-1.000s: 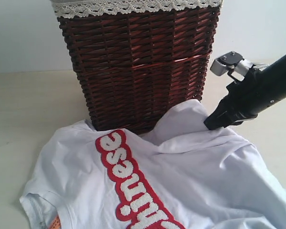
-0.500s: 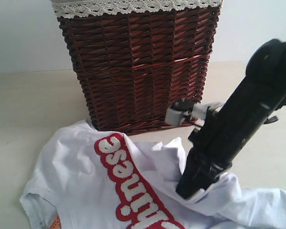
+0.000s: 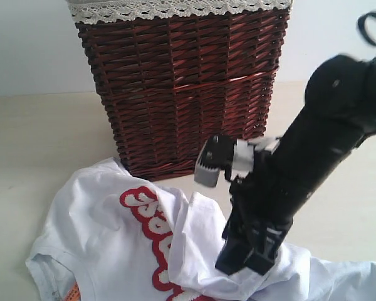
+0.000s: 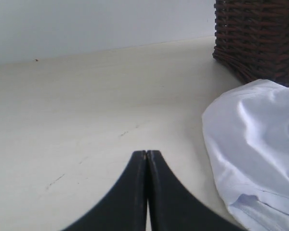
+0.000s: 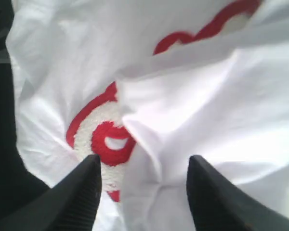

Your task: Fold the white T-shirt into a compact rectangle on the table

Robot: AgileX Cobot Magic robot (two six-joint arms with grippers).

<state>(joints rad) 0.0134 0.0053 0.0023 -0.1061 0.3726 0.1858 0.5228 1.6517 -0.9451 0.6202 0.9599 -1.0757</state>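
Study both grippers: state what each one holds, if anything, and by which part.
Nothing is held. The left gripper is shut empty over the table; the right gripper stands open above a fold of the white T-shirt.

The right arm (image 3: 313, 169) slants steeply downward, its right gripper (image 5: 143, 166) aimed low, black fingers (image 5: 84, 192) held apart (a clear gap between them). The left gripper (image 4: 146, 155) has its jaws pressed together.
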